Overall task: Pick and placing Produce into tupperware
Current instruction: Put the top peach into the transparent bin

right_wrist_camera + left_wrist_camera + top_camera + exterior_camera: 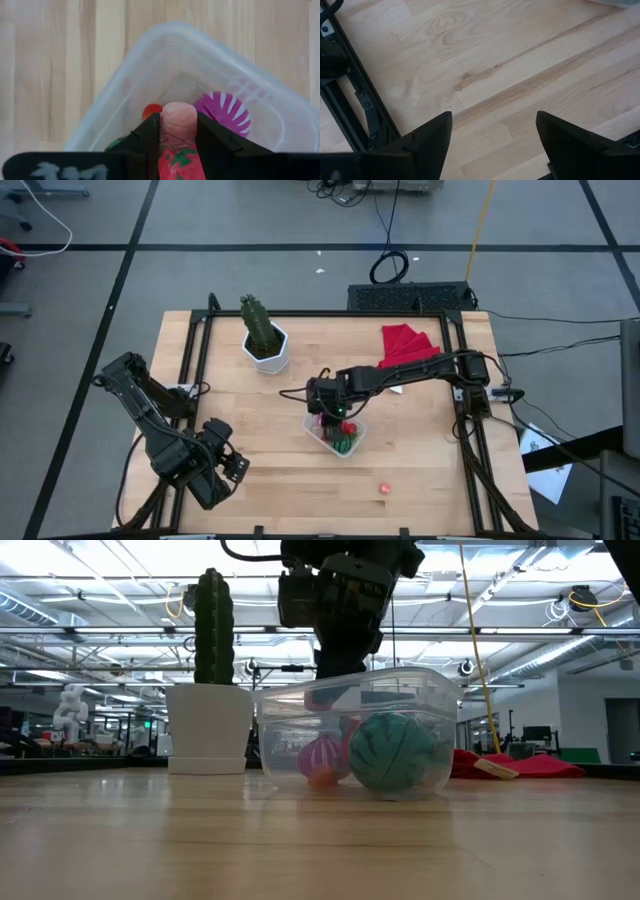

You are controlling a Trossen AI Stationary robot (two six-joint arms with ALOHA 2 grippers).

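The right gripper (178, 131), clamped on a pink berry (178, 125), hangs over the tupperware (337, 435) to drop it in, while the left gripper (492, 137) waits spread apart at eight o'clock.

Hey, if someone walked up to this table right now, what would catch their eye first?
Probably the right gripper poised over the clear tupperware at mid-table, jaws shut on a pinkish-red toy piece. Inside sit a green striped melon and a purple ridged piece. Behind stands a tall cactus in a white pot.
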